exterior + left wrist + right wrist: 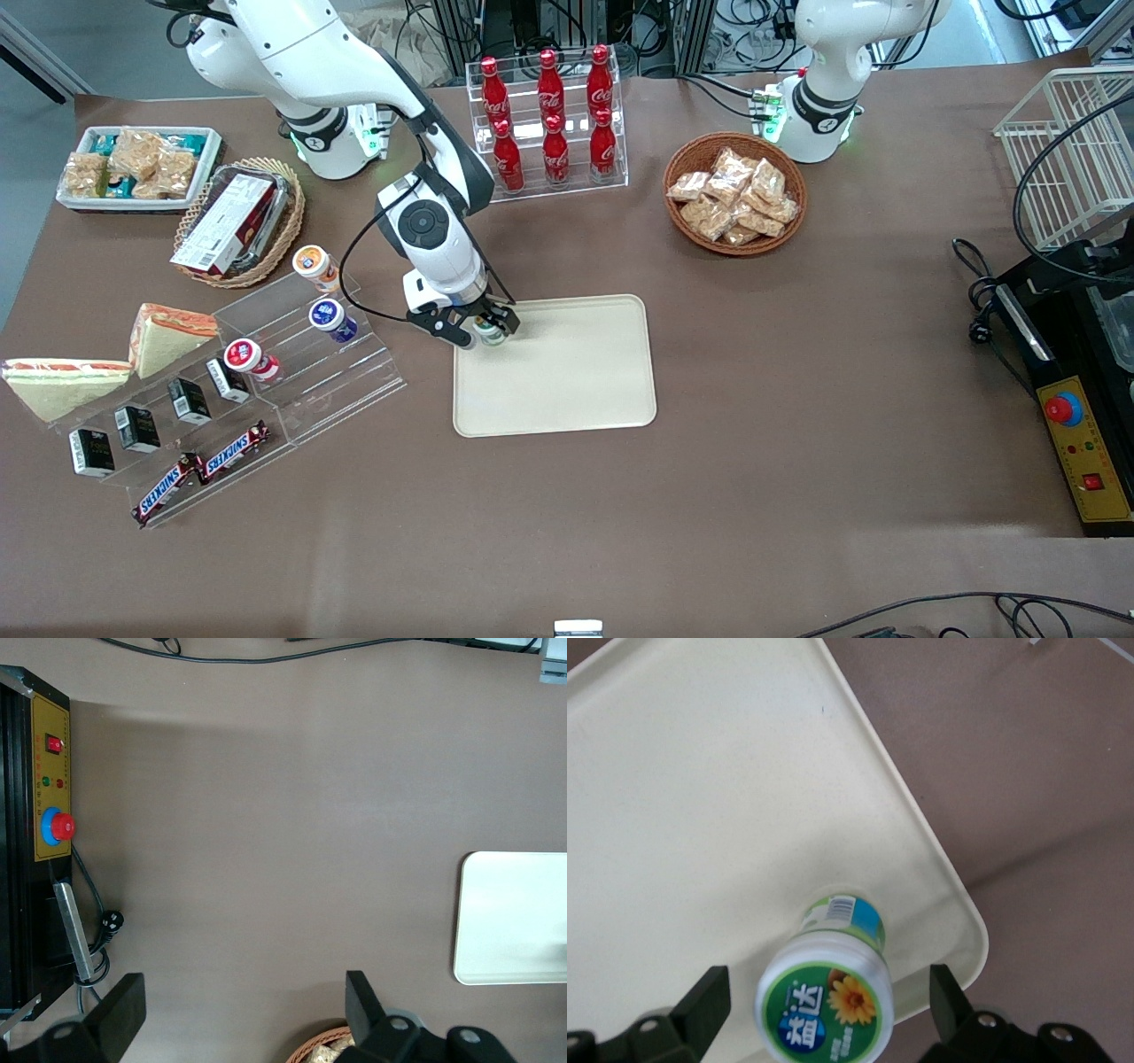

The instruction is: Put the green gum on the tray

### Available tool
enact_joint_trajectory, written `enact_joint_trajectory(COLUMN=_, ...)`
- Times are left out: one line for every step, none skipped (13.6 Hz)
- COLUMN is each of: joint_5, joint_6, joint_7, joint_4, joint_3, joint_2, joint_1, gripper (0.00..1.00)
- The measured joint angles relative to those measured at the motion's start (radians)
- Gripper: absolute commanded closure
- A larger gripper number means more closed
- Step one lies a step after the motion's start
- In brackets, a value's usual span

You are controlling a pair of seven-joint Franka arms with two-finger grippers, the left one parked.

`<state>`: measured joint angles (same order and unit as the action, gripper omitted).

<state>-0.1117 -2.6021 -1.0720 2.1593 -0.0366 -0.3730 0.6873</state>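
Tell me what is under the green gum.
The green gum stands on the tray, near a corner, between the open gripper fingers. Its base hides the exact contact patch.

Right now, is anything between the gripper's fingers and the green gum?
No. In the right wrist view the gripper is open, its fingers clear of the green gum, which stands on the tray; only bare tray shows between.
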Motion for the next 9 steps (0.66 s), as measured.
enact_joint_trajectory(joint_5=0.0, joint_6=0.0, joint_7=0.0, joint_4=0.0, joint_3=-0.001, joint_2=0.0, joint_1=-0.001, gripper=0.0)
enact_joint_trajectory(joint_5=0.0, joint_6=0.0, joint_7=0.002, joint_4=0.0, joint_3=-0.003, joint_2=0.002, joint_1=-0.002, gripper=0.0)
enact_joint_trajectory(joint_5=0.0, joint_6=0.002, joint_7=0.007, joint_4=-0.002, joint_3=-0.006, joint_2=0.005, joint_1=-0.003, gripper=0.0)
enact_joint_trajectory(joint_5=0.0, joint_6=0.014, joint_7=0.022, joint_4=-0.007, joint_3=-0.01, joint_2=0.012, joint_1=-0.005, gripper=0.0)
enact_joint_trajectory(joint_5=0.0, joint_6=0.059, joint_7=0.044, joint_4=-0.021, joint_3=-0.012, joint_2=0.028, joint_1=-0.012, gripper=0.0)
enact_joint_trajectory(joint_5=0.0, joint_6=0.133, joint_7=0.071, joint_4=-0.046, joint_3=-0.013, joint_2=0.054, joint_1=-0.026, gripper=0.0)
enact_joint_trajectory(joint_5=0.0, joint_6=0.253, joint_7=0.109, joint_4=-0.092, joint_3=-0.013, joint_2=0.098, joint_1=-0.05, gripper=0.0)
enact_joint_trajectory(joint_5=0.0, joint_6=0.363, joint_7=0.141, joint_4=-0.139, joint_3=-0.012, joint_2=0.14, joint_1=-0.071, gripper=0.0)
enact_joint_trajectory(joint_5=0.0, joint_6=0.482, joint_7=0.177, joint_4=-0.198, joint_3=-0.012, joint_2=0.179, joint_1=-0.093, gripper=0.0)
